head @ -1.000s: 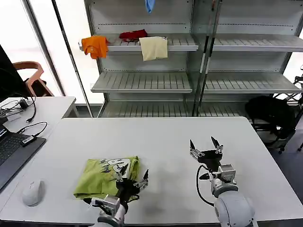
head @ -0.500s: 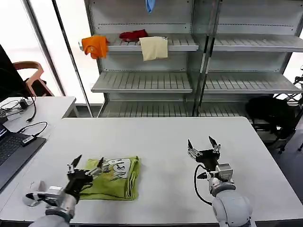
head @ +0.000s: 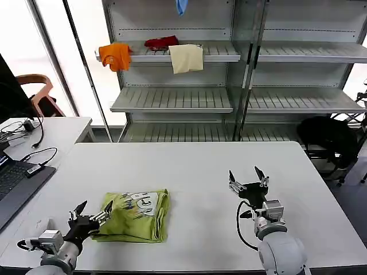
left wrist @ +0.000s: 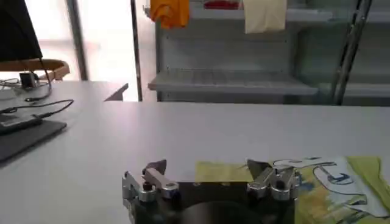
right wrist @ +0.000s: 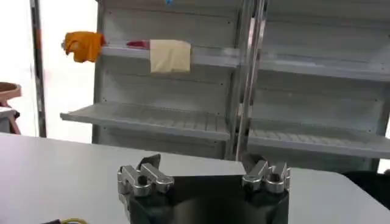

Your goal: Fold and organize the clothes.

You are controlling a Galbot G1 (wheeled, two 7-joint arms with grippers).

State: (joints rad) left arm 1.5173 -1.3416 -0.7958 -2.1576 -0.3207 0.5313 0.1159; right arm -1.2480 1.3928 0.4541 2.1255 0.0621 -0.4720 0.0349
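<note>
A smooth white table (head: pixel 189 172) is seen before grey slatted metal shelving (head: pixel 172 97), with a folded T-shirt near the table's front left.

At the front left corner, the left gripper (head: pixel 90 213) is held low over the table with its metal fingers spread wide and nothing between them, its right finger just at the left edge of the lime-green T-shirt (head: pixel 137 215). The soft cotton shirt is laid flat as a compact, roughly square bundle, rumpled at its edges, white graphic upward. Well to its right, the right gripper (head: pixel 247 179) is raised above bare tabletop, its fingers likewise parted wide and empty.
</note>
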